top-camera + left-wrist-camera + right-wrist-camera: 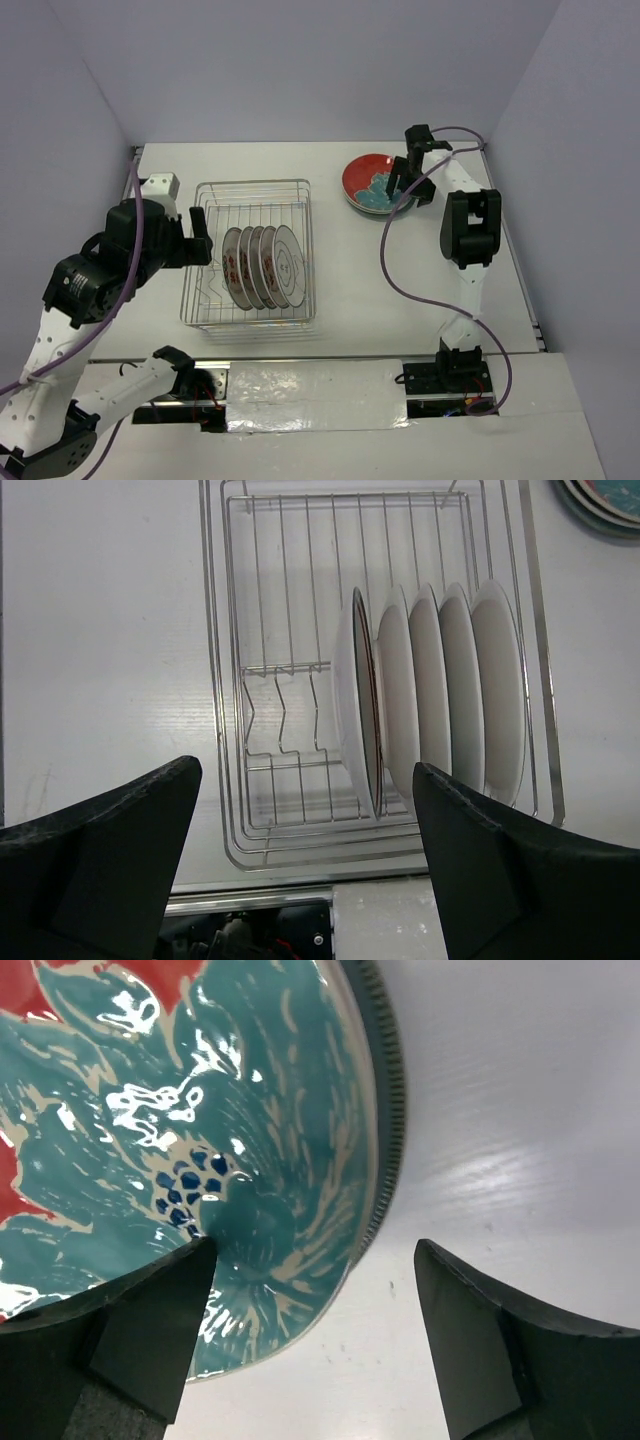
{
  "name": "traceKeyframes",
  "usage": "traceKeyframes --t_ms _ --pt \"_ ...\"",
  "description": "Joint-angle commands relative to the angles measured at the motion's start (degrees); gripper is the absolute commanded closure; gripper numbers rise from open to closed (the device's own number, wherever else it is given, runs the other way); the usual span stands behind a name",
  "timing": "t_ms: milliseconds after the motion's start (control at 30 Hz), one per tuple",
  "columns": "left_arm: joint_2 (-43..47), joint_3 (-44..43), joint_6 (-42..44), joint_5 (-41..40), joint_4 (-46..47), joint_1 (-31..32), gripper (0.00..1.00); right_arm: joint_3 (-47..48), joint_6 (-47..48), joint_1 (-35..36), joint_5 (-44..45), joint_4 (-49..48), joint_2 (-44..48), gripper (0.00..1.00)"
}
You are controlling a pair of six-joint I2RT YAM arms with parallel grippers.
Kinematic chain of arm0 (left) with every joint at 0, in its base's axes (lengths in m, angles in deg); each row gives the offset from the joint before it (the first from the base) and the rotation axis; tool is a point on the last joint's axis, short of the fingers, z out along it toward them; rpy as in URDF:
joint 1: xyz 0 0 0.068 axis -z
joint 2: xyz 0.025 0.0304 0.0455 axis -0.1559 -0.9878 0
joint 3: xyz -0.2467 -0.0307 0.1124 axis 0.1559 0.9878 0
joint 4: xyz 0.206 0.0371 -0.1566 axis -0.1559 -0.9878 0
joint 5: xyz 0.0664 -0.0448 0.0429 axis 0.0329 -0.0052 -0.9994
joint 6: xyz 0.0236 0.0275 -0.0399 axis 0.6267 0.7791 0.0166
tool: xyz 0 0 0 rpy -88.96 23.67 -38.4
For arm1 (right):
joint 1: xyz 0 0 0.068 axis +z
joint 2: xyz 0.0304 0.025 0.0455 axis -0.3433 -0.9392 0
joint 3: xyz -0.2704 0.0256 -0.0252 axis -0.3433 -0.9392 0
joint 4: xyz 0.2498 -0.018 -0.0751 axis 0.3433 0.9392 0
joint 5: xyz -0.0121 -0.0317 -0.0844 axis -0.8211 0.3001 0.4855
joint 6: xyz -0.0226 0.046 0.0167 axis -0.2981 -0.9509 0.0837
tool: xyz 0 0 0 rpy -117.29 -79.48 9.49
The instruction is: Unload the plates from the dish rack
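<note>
five white plates (430,690) are standing on edge in a row inside the rack (280,600), crowding its right half and leaving the zigzag dividers on the left bare. the left fingers (203,240) are hanging released and spread wide high above the rack's left edge, gripping nothing and well apart from the row. a red plate (368,180) with a teal pattern is lying flat on another plate on the tabletop (480,300), right of the rack and farther back. the right fingers (405,185) are straddling its right rim, spread open, one over the teal glaze and the other over bare tabletop. whether either is touching the plate is not showing.
</note>
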Motion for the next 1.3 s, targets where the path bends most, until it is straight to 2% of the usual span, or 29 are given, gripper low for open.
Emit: traceKeyframes --t_ms 0,133,267,300,500,667,933,1033,1100,1133,1200,1233,1267 --pt "-0.3 1.3 -0.8 0.8 1.4 0.0 0.01 -2.9 -0.4 0.3 7.3 0.7 5.2 0.13" --pt "-1.2 3.4 -2.6 -0.1 2.7 0.7 0.01 -10.0 0.0 0.6 6.4 -3.5 15.9 0.12" --pt "-3.1 7.4 -5.6 -5.2 3.8 3.4 0.04 -24.3 0.8 3.7 6.2 -10.8 32.2 0.11" --pt "-3.7 7.8 -6.2 -6.1 3.9 4.1 0.06 -25.9 0.7 4.2 6.3 -11.8 37.6 0.1" --pt "-9.0 10.0 -11.6 -14.2 5.3 11.2 0.21 -34.3 1.1 8.2 7.3 -11.2 50.8 0.1" --pt "-13.4 10.8 -16.0 -19.9 4.2 12.8 0.37 -39.5 1.0 10.0 7.8 -10.8 56.5 0.1" --pt "-15.4 14.5 -18.2 -21.0 6.5 13.0 0.47 -41.7 1.1 11.2 7.9 -10.2 60.7 0.1" --pt "-15.7 15.5 -17.7 -19.3 8.5 13.1 0.61 -41.4 1.1 11.4 7.7 -9.6 61.2 0.1" --pt "-16.2 15.5 -17.6 -18.5 9.3 13.0 0.66 -40.9 1.1 11.5 8.1 -9.1 61.6 0.1" --pt "-16.2 15.4 -17.5 -18.1 9.5 13.0 0.74 -40.8 1.1 11.7 8.2 -9.0 62.1 0.1" --pt "-16.2 14.1 -17.5 -17.8 9.2 13.0 0.84 -40.0 1.0 11.8 8.4 -8.3 62.6 0.1" --pt "-16.3 13.2 -17.6 -17.9 8.6 13.3 0.94 -39.7 0.9 12.2 8.9 -7.1 63.4 0.1" --pt "-16.0 12.3 -17.9 -18.3 7.9 13.3 0.96 -39.4 0.9 12.3 9.2 -7.0 63.9 0.1"
